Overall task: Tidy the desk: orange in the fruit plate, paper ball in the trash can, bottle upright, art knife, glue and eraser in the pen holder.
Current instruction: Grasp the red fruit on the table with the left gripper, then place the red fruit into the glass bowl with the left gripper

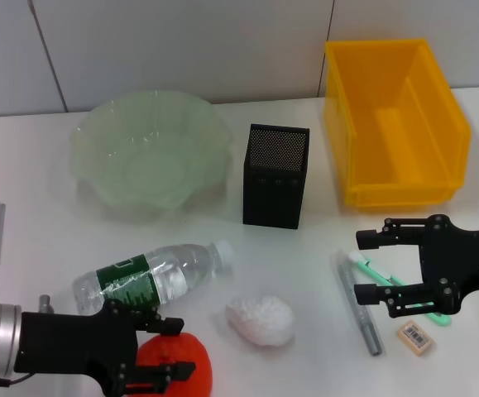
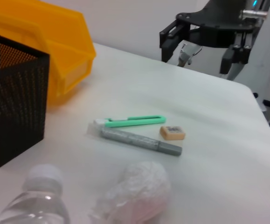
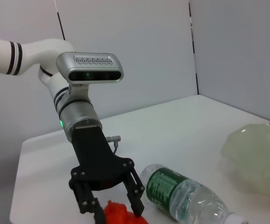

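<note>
The left gripper (image 1: 166,347) is down at the near edge of the white desk (image 1: 49,240), its black fingers spread on either side of the orange (image 1: 177,368) — around it, not closed. Just behind the orange lies the bottle (image 1: 148,277) on its side, cap pointing toward the pen holder (image 1: 275,175). The paper ball (image 1: 261,320) sits beside the orange, on the pen holder's near side.

The right gripper (image 1: 370,265) hangs open above the art knife (image 1: 400,288), with the grey glue stick (image 1: 357,306) alongside and the eraser (image 1: 414,337) nearby. The fruit plate (image 1: 98,141) stands left of the pen holder, the trash can (image 1: 347,124) to its right, both near the pale panelled wall.

The left wrist view shows knife, glue and eraser lying close together — partly hidden from the head camera.
</note>
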Available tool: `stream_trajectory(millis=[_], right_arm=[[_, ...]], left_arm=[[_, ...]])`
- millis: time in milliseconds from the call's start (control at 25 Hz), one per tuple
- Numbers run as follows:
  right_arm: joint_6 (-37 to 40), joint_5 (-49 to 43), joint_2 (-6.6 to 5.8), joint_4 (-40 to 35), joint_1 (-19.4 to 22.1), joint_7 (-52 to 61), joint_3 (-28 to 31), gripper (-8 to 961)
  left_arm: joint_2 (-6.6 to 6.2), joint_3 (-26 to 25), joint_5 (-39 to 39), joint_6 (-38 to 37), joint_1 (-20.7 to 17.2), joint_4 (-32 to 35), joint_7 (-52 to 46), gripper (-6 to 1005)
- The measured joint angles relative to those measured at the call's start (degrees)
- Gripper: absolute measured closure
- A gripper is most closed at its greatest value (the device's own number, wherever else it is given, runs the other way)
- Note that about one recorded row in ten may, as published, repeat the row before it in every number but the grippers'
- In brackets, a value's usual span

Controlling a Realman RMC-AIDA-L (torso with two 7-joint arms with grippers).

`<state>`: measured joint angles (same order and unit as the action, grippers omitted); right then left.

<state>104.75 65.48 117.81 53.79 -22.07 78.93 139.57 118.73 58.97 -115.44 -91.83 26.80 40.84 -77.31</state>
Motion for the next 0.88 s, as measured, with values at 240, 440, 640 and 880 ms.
stream_trajectory(millis=[240, 440, 640, 880], right_arm=[[0.0, 0.0, 0.05, 0.0, 0.01, -0.01, 0.0, 183], [-0.02, 0.0, 0.08, 0.0, -0.03, -0.01, -0.2, 182], [-0.55, 0.0, 0.15, 0.0, 0.02, -0.07, -0.33, 182], [-0.78, -0.19, 0.16, 0.0, 0.19, -0.09, -0.06, 183]], left_arm=[[-0.15, 0.33, -0.1, 0.58, -0.5, -0.06, 0.0, 399], [-0.17, 0.65, -0.14, 0.66, -0.6, -0.49, 0.0, 587], [-0.17, 0.57, 0.29, 0.08, -0.59, -0.31, 0.08, 732], [-0.3, -0.46, 4.3, -3.97, -0.88, 2.64, -0.36, 827]])
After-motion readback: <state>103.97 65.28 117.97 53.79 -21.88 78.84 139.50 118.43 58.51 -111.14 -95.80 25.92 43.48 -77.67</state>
